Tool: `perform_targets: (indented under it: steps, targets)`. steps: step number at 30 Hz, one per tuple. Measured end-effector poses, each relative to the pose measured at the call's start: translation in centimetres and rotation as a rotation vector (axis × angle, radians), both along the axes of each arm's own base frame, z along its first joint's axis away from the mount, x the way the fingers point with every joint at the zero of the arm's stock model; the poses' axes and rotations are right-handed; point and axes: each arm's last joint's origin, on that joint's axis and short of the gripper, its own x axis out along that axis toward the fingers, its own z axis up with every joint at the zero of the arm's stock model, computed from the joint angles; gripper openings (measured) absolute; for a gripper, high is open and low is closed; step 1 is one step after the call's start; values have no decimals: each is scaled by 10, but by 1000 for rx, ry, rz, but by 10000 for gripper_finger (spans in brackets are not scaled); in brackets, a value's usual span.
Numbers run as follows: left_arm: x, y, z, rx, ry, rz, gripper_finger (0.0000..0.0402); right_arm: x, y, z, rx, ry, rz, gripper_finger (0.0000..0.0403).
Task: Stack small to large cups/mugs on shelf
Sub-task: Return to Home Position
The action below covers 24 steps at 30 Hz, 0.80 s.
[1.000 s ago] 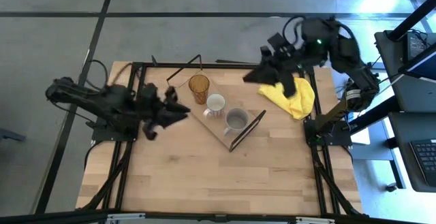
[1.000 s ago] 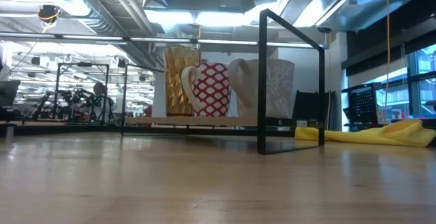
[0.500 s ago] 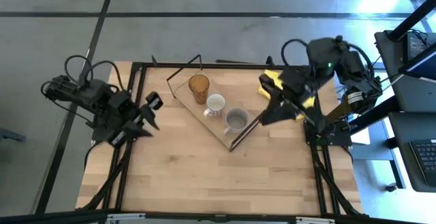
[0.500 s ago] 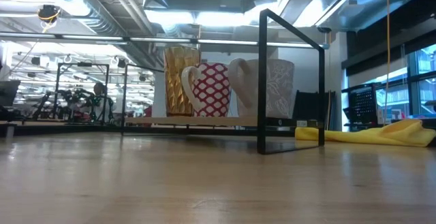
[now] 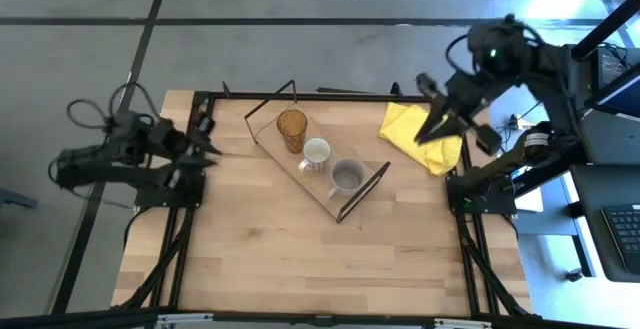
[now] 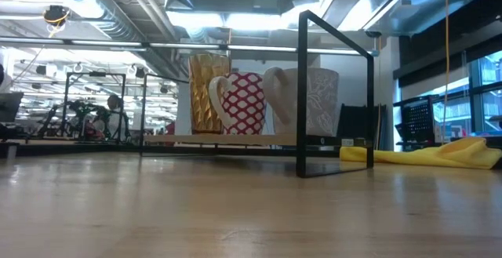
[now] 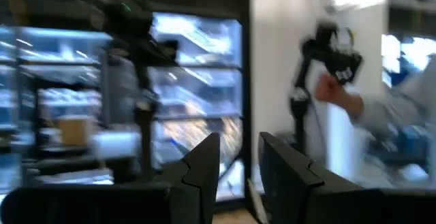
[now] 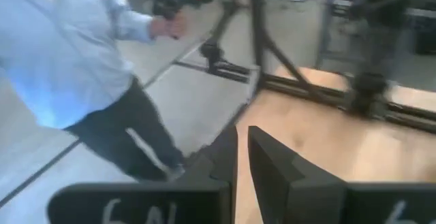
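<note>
The light-wood shelf (image 5: 322,184) lies slantwise on the table, with a black wire frame at each end (image 5: 362,191). On it, in a row, stand the amber tumbler (image 5: 292,129), the white mug (image 5: 316,153) and the grey mug (image 5: 347,177). The low view shows them upright side by side: tumbler (image 6: 205,93), white mug with a red pattern (image 6: 243,101), grey mug (image 6: 310,101). My left gripper (image 5: 206,135) is at the table's left edge, slightly open and empty. My right gripper (image 5: 432,121) is above the far right corner, shut and empty.
A yellow cloth (image 5: 422,137) lies at the table's far right, under my right gripper; it also shows in the low view (image 6: 439,154). A person in a light blue shirt (image 8: 68,60) stands on the near side of the table. The near half of the tabletop (image 5: 320,259) is bare wood.
My left gripper has drawn back from beside the shelf to the table's left edge. My right gripper has swung toward the shelf's right end, then back toward the far right corner. The cups and the shelf have stayed where they were.
</note>
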Motion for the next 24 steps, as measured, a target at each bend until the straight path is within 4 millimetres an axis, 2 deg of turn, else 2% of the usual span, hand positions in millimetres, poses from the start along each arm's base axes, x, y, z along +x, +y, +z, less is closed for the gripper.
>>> perform_targets:
  steps: [3, 7, 10, 13, 17, 20, 22, 24]
  targets:
    - [-17, 5, -16, -73, -71, 83, 96, -5, -16, 0, 2, -24, -16, 39]
    - [-21, 16, -47, -239, -86, 369, 96, -1, -28, -13, 3, 33, -30, 39]
    - [-17, 18, -68, -268, -81, 424, 96, 15, -43, -35, 78, 43, 36, 39]
    - [-15, 19, -81, -293, -72, 425, 96, 36, -60, -70, 163, 68, 24, 39]
    - [-10, 20, -99, -363, 32, 468, 96, 45, -79, -109, 215, 68, -234, 39]
    - [-7, 18, -109, -369, 80, 416, 96, 38, -82, -128, 216, -54, -295, 39]
    - [-7, 17, -117, -396, 108, 415, 96, 24, -79, -138, 229, -100, -358, 39]
    - [-6, 17, -131, -426, 175, 428, 96, 9, -75, -158, 245, -99, -412, 39]
